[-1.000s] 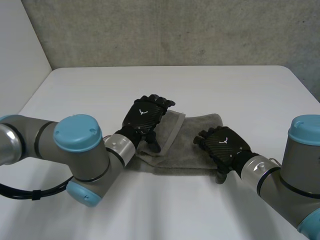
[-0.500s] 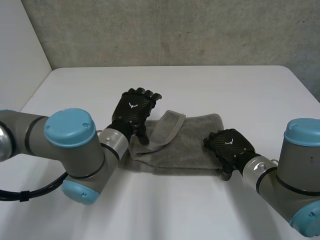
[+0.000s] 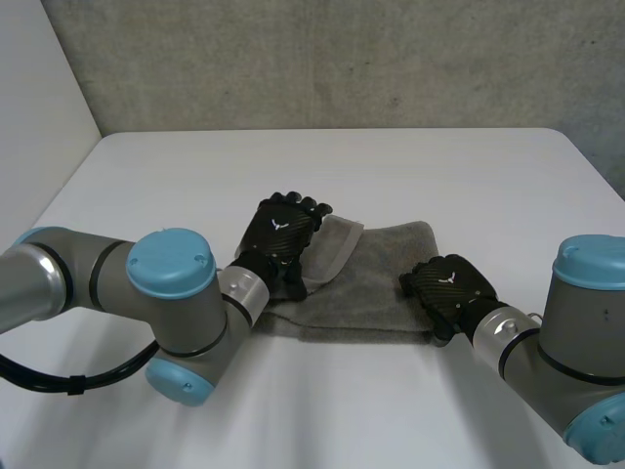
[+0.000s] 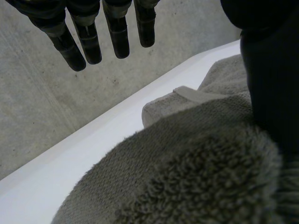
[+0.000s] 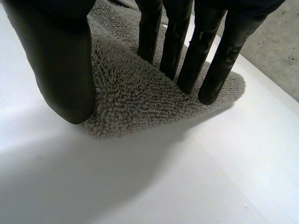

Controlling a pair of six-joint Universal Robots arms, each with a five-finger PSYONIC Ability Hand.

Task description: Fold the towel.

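Left hand (image 3: 281,227), fingers straight and gripping nothing, moves above one end of the towel (image 3: 376,269), whose long axis runs from it to the right hand (image 3: 447,285), pressing flat-fingered on the far end's corner.

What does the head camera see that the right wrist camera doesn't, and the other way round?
Head view: the left hand above the left end of the towel, the left arm, the right arm, the whole towel and the grey wall.

Right wrist view: the right hand from underneath, its straight fingers resting on a towel corner and its thumb at the towel's edge.

Both: the towel, the right hand and the white table.
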